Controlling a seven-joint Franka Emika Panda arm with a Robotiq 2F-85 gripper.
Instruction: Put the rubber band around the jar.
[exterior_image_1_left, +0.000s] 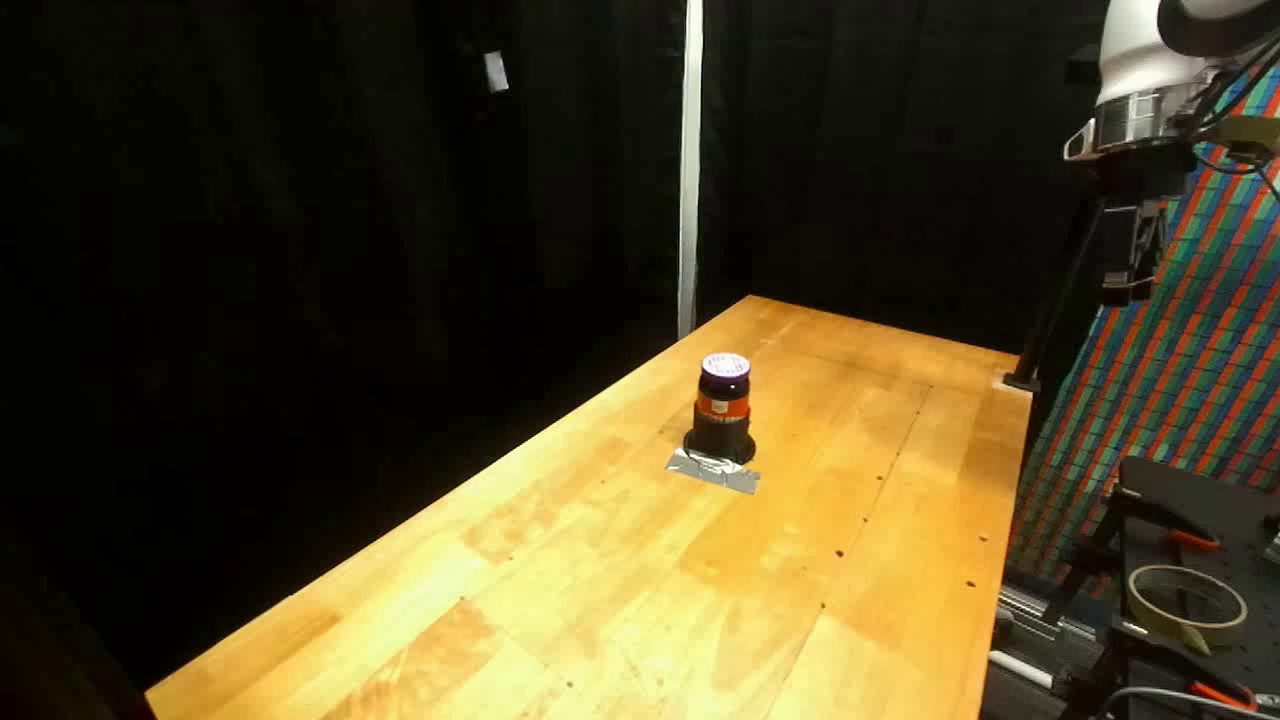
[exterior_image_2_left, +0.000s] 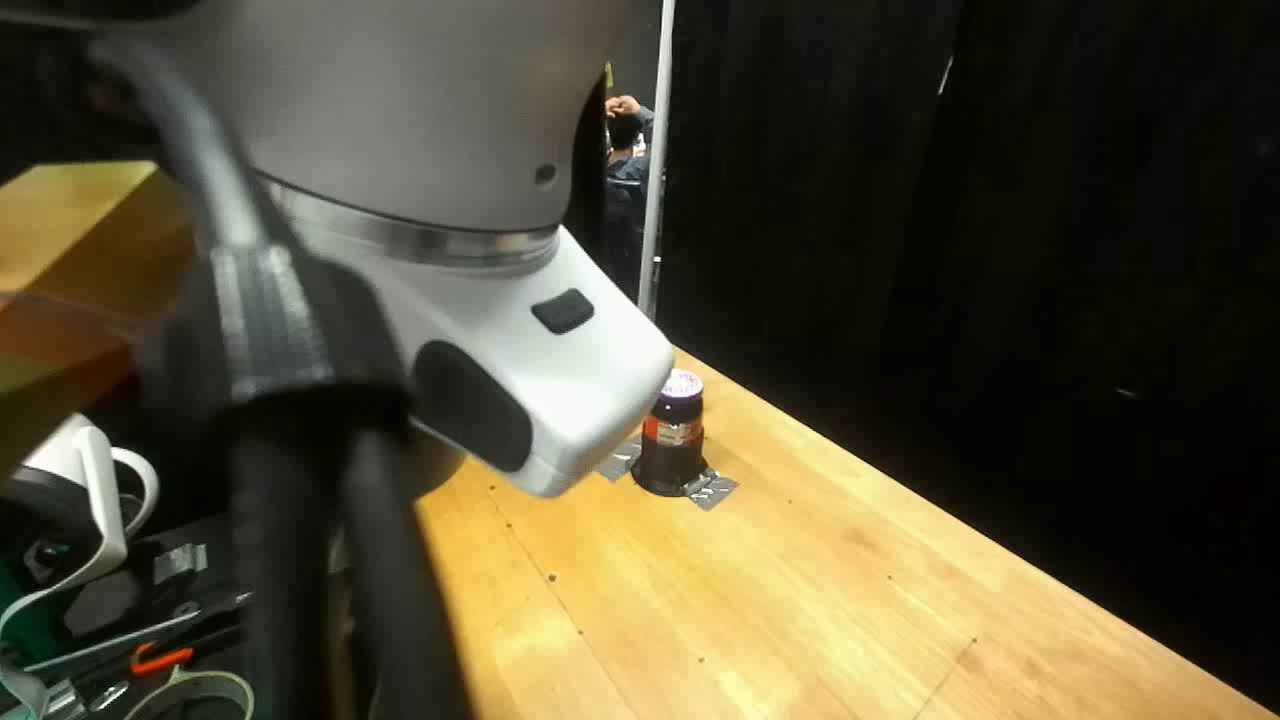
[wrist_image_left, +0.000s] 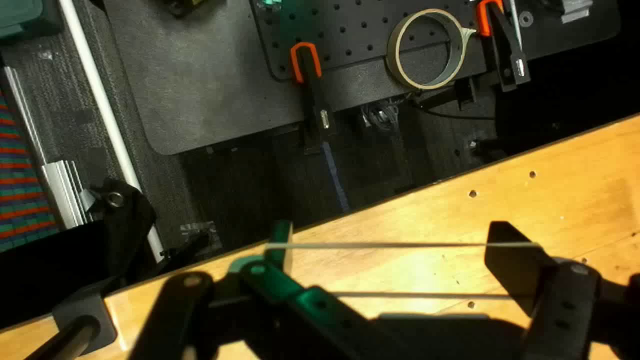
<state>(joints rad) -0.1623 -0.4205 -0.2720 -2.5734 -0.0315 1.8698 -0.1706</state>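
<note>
The jar (exterior_image_1_left: 723, 405) stands upright on the wooden table, with a purple-rimmed pale lid top, an orange band and a dark lower part with a wider dark base. Silver tape lies at its base. It also shows in an exterior view (exterior_image_2_left: 674, 432), partly behind the arm, and is out of the wrist view. My gripper (wrist_image_left: 392, 260) is open, high beside the table edge and well away from the jar. It also shows in an exterior view (exterior_image_1_left: 1130, 288). The pale rubber band (wrist_image_left: 395, 245) is stretched around both spread fingers, its two strands crossing the gap.
The wooden table (exterior_image_1_left: 800, 520) has small holes. A black side table (wrist_image_left: 200, 90) beside it bears a tape roll (wrist_image_left: 395, 50) and orange-tipped clamps (wrist_image_left: 310, 75). A dark stand (exterior_image_1_left: 1022, 381) is fixed at the table's far corner. Black curtains hang behind a pale pole (exterior_image_1_left: 690, 170).
</note>
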